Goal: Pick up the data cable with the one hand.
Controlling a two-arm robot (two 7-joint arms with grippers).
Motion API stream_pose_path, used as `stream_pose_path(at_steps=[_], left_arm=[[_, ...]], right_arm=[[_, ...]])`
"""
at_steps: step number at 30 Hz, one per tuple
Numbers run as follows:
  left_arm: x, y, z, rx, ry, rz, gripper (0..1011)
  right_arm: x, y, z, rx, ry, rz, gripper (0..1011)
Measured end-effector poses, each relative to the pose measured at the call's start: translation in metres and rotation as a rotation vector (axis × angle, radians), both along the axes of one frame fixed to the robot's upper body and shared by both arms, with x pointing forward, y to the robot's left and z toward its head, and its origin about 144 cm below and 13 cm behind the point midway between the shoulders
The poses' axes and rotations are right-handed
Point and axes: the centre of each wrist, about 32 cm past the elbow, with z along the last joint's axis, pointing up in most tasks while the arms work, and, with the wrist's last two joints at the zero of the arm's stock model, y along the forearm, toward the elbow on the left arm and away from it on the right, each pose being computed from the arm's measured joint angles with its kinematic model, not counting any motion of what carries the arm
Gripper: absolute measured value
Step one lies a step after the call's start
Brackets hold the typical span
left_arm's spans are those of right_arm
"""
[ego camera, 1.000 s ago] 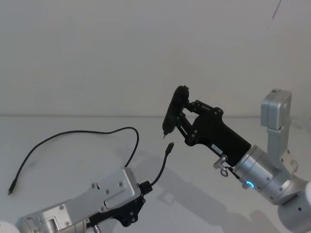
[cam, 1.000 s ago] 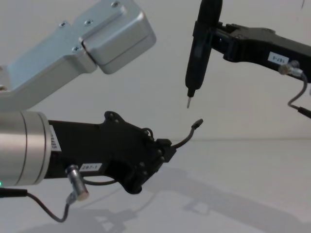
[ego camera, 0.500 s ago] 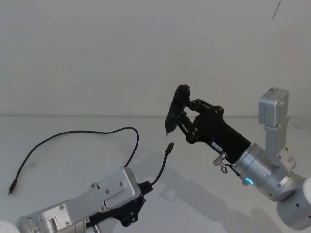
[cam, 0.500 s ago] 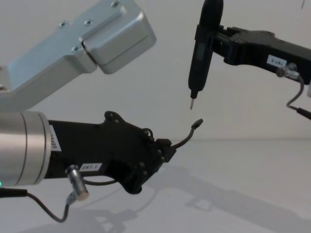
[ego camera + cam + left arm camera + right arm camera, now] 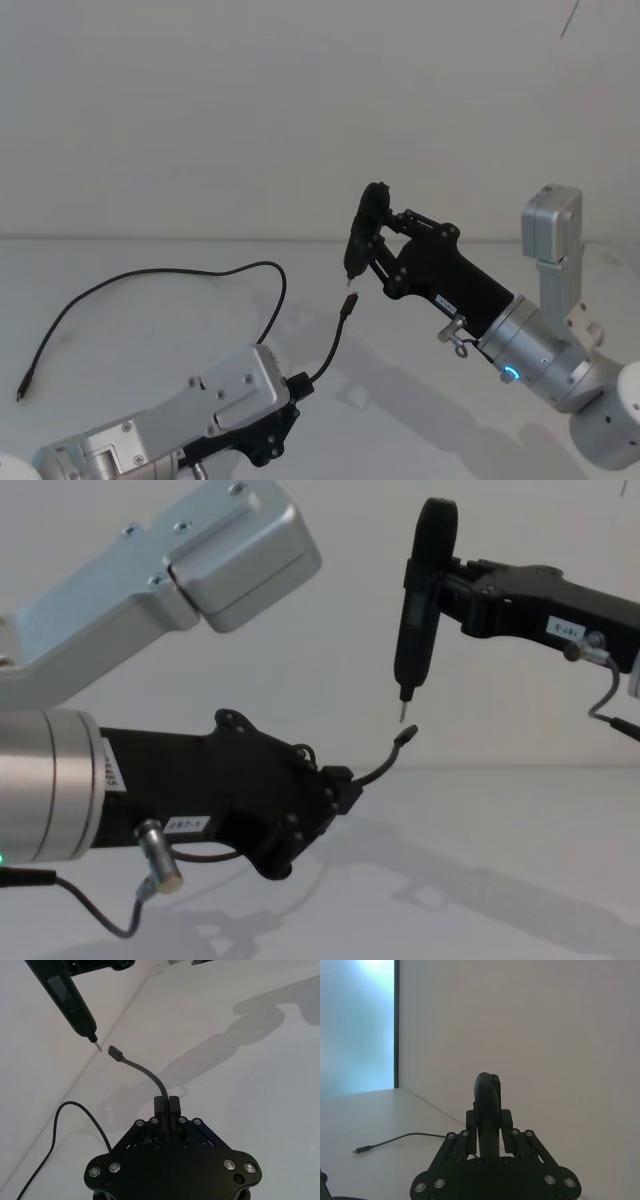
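Note:
My left gripper (image 5: pixel 297 386) is low at the front, shut on the data cable (image 5: pixel 150 272) a short way behind its plug. The thin black cable curves up from the fingers to the small black plug (image 5: pixel 348 303), which hangs in the air, also seen in the chest view (image 5: pixel 405 737) and the left wrist view (image 5: pixel 115 1053). The rest of the cable trails left across the table. My right gripper (image 5: pixel 376 246) is shut on a black pen-shaped tool (image 5: pixel 418 610). The tool's metal tip (image 5: pixel 98 1048) stands just above the plug.
The white table (image 5: pixel 130 340) meets a plain white wall behind. The cable's far end (image 5: pixel 20 394) lies near the table's left side and also shows in the right wrist view (image 5: pixel 358 1150). A short grey wire (image 5: pixel 110 920) hangs under my left wrist.
My right gripper has come down and slightly right with the pen-shaped tool, bringing its tip close above the plug. The left gripper and cable have stayed still.

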Motion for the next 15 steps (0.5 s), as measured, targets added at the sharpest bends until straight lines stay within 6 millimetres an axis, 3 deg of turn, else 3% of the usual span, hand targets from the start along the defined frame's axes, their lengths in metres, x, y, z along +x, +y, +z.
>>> stream_pose_path(at_steps=[15], left_arm=[[0.0, 0.0, 0.0, 0.0, 0.0, 0.0, 40]], right_arm=[[0.0002, -0.0079, 0.001, -0.01, 0.022, -0.012, 283]])
